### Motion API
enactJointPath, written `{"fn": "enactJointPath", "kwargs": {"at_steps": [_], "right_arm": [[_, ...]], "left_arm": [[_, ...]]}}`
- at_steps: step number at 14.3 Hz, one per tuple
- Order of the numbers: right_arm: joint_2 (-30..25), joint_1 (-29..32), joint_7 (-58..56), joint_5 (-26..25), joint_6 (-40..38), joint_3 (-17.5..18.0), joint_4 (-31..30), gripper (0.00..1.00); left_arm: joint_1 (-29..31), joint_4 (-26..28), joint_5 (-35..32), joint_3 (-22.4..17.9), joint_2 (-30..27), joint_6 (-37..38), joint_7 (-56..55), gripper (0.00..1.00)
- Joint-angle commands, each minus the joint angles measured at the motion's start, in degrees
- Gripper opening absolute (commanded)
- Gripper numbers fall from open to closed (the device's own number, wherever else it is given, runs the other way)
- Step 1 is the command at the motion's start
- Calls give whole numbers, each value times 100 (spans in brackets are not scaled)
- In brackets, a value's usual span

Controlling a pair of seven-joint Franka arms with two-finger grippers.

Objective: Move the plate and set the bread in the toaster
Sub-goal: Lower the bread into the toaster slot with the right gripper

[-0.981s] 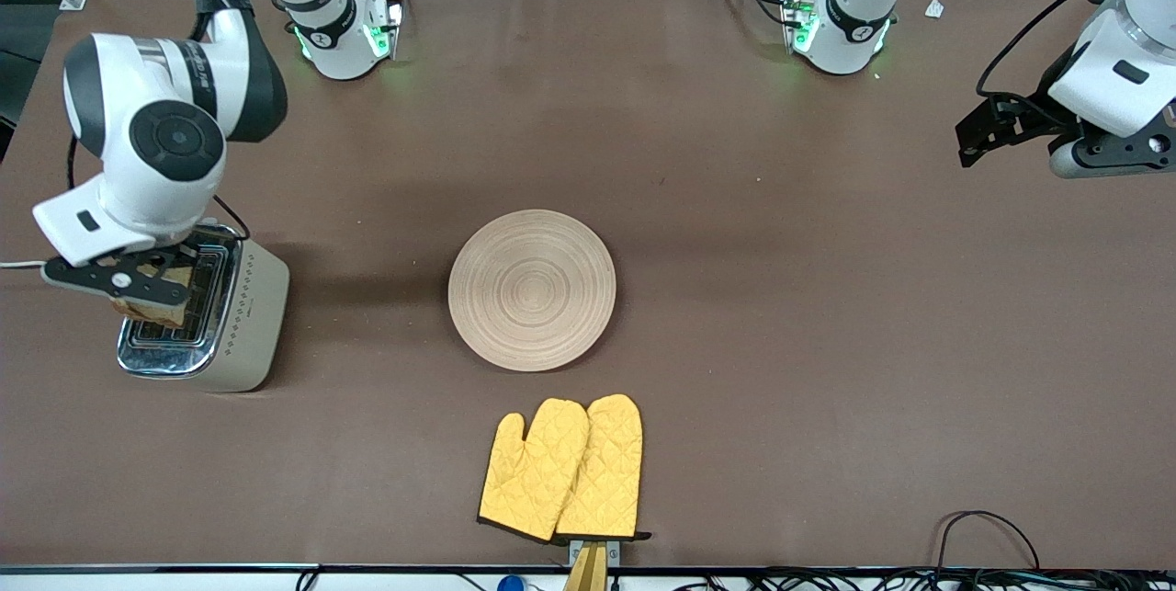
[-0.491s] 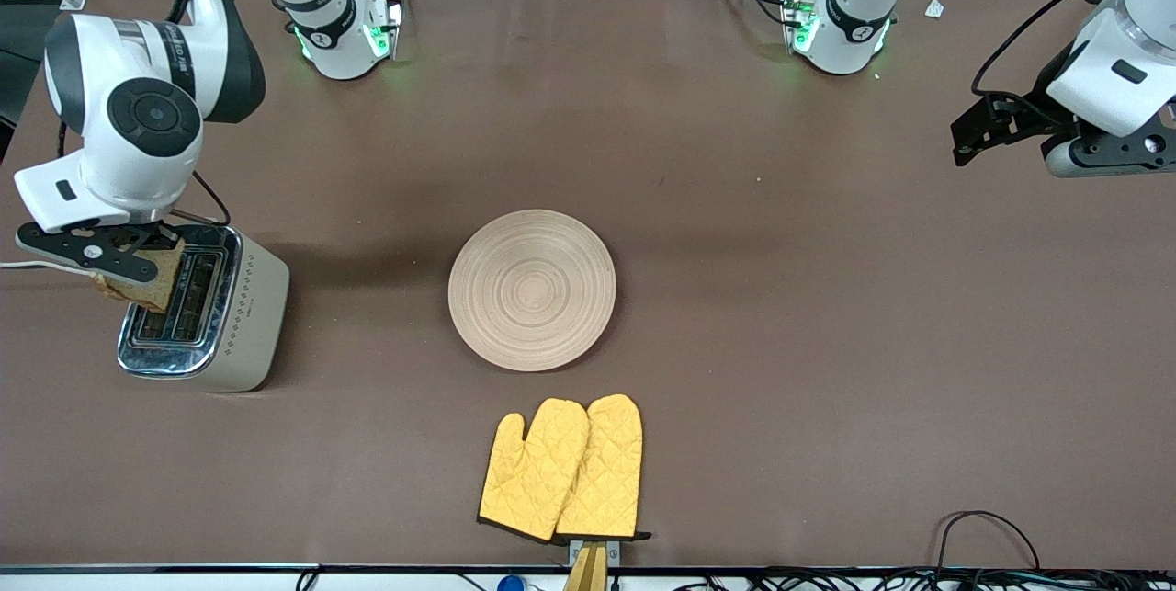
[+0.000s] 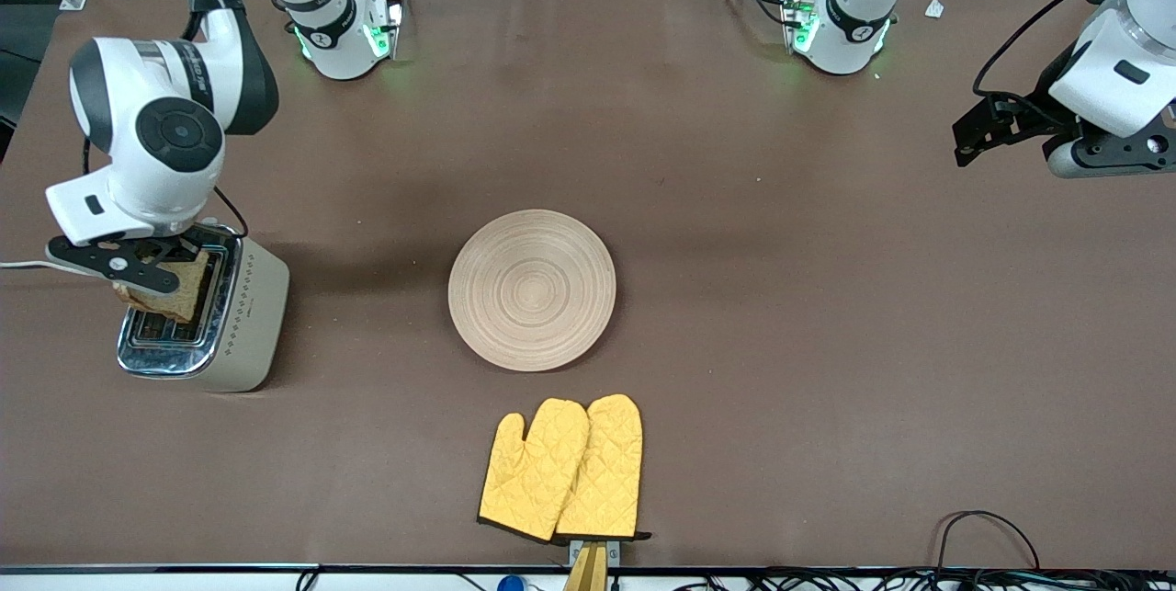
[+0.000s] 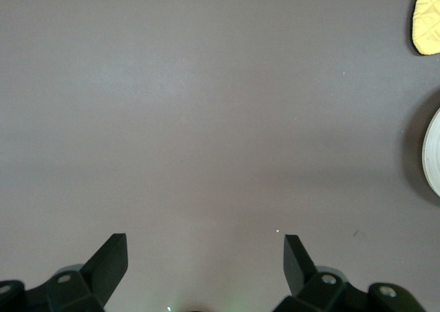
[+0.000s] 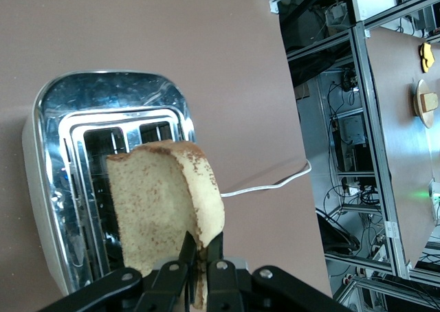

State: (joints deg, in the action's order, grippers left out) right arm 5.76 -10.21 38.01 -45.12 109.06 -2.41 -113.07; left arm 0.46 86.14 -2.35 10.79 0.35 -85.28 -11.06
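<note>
- The square slice of brownish wholegrain bread (image 3: 170,289) with a darker crust hangs over the chrome top of the toaster, tilted, its lower edge above the slots and not yet down in one; in the right wrist view the bread (image 5: 165,205) shows a pale speckled crumb and one rounded corner.
- The right gripper (image 3: 129,267) is over the toaster, its black fingers (image 5: 184,264) pinched tight on one edge of the slice.
- The cream-beige boxy two-slot toaster (image 3: 241,315) stands at the right arm's end of the table, its side marked with small dotted diamonds, its mirror-bright top (image 5: 103,95) framing two dark slots; a white cord (image 5: 265,183) trails from it over the table.
- The large round light-wood plate (image 3: 532,289) with concentric ring grooves lies bare at the middle of the table, well apart from the toaster.
- A pair of yellow quilted oven mitts (image 3: 562,469), edged in black, lies nearer to the front camera than the plate, near it but not touching.
- The brown matte table cover (image 3: 827,343) is smooth, with faint creases.
- The left arm waits at its own end of the table; the left gripper (image 4: 206,257) hangs over bare cover, its fingers spread wide and holding nothing.
- No readable writing shows on the toaster.
</note>
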Motion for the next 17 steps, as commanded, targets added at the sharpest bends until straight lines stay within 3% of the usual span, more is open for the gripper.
{"fn": "enactJointPath", "kwargs": {"at_steps": [1,8,9,10,12,13,14,17], "right_arm": [[153,-16,303,-164,80,56,-22,0],[478,-69,383,-173,352,56,92,0],[548,-60,374,-173,431,56,83,4],[627,-51,374,-173,475,56,92,23],[690,36,348,-94,563,65,136,76],[681,97,339,-76,590,65,153,92],[681,107,339,98,581,74,214,100],[655,107,33,1064,537,74,627,100]], "left_arm": [[41,34,86,2,-35,-50,68,100],[50,26,86,2,-35,-59,60,100],[50,34,86,2,-35,-59,60,100],[50,34,86,2,-35,-59,60,100],[50,34,86,2,-35,-59,60,100],[50,34,86,2,-35,-59,60,100],[50,34,86,2,-26,-59,60,100],[50,26,86,2,-8,-59,60,100]]}}
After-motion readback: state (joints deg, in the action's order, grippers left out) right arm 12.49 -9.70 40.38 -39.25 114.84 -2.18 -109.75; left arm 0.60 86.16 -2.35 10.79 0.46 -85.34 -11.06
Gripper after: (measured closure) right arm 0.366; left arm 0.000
